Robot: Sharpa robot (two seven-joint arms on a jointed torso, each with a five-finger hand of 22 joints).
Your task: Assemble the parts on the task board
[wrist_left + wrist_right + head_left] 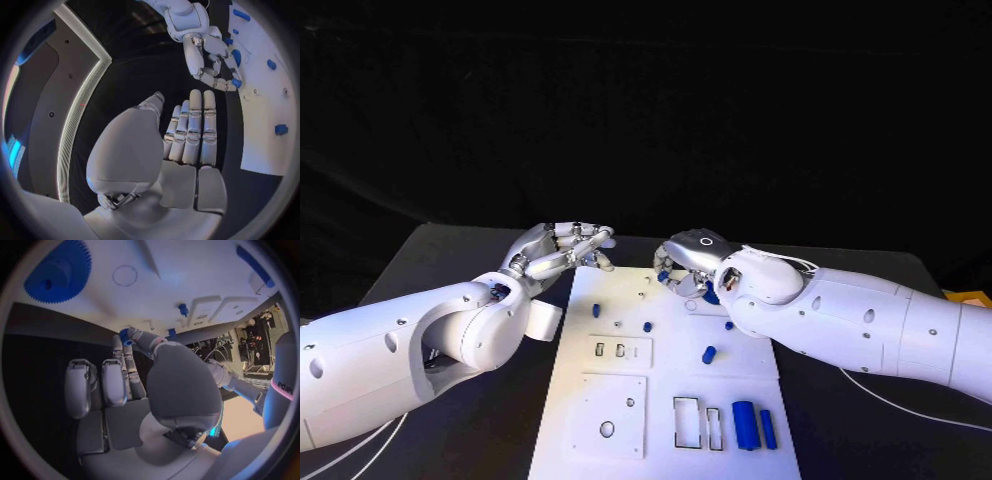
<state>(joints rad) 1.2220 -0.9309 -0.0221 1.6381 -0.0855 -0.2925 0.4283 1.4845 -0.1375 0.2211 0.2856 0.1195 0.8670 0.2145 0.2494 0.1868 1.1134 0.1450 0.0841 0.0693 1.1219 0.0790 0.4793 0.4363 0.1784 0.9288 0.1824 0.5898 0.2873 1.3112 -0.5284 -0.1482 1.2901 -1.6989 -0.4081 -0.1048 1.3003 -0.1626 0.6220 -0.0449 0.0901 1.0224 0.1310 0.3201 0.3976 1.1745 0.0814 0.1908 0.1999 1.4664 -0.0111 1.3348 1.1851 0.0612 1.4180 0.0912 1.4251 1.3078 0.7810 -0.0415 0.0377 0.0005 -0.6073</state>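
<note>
The task board point(589, 400) lies lengthwise down the middle of the black table point(444, 260), and bare tabletop runs along both of its long edges. Beyond the board's far edge the table goes on a little way before its own back edge.

The right hand point(687, 268) hangs over the board's far right corner, knuckles up and fingers curled down toward the plate. In the right wrist view a small blue part point(125, 336) sits at the tips of the thumb and a finger, pinched between them just above the board's surface, while the two outer fingers point(115, 382) are curled in toward the palm. A blue gear point(57, 272) lies on the board near that hand.

The left hand point(560, 250) is held just off the board's far left corner, over bare table, palm turned inward. Its fingers point(197, 127) are partly curled toward the thumb, and it holds nothing.

Nearer than both hands, small blue pegs point(708, 353) lie scattered over the middle of the board, and two blue cylinders point(753, 425) lie side by side at its near right corner, beside rectangular slots point(687, 422)
</note>
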